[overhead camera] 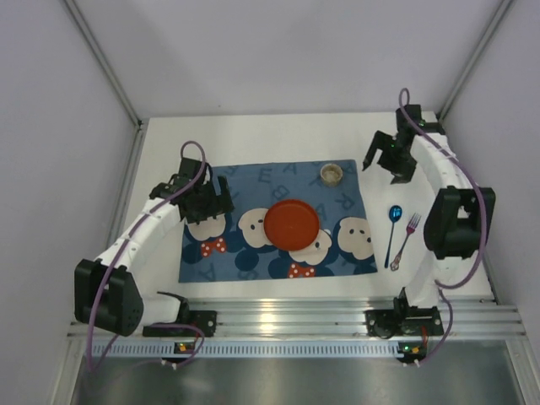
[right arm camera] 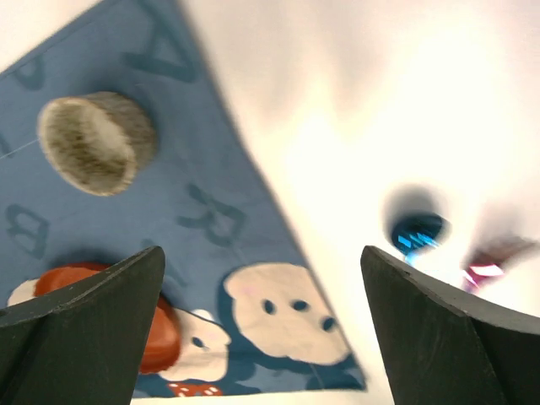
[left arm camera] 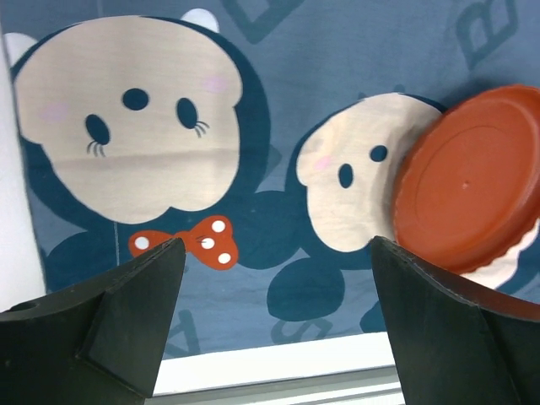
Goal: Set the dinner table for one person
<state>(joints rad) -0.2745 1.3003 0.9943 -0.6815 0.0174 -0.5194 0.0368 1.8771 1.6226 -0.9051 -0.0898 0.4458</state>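
On the table point(overhead camera: 278, 135), the plate point(overhead camera: 292, 224) sits on the placemat point(overhead camera: 253, 181), cup point(overhead camera: 331, 174) beyond, spoon point(overhead camera: 393, 229) and fork point(overhead camera: 408, 232) beside; my left gripper point(left arm camera: 277, 245) and right gripper point(right arm camera: 261, 253) hang spread, empty.

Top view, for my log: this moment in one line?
left gripper open | right gripper open | plate, cup on placemat | spoon, fork on table

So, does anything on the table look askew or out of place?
Only slightly: the blue metallic spoon and pink fork right of the blue cartoon-print cloth placemat lie slanted, handles converging instead of parallel.
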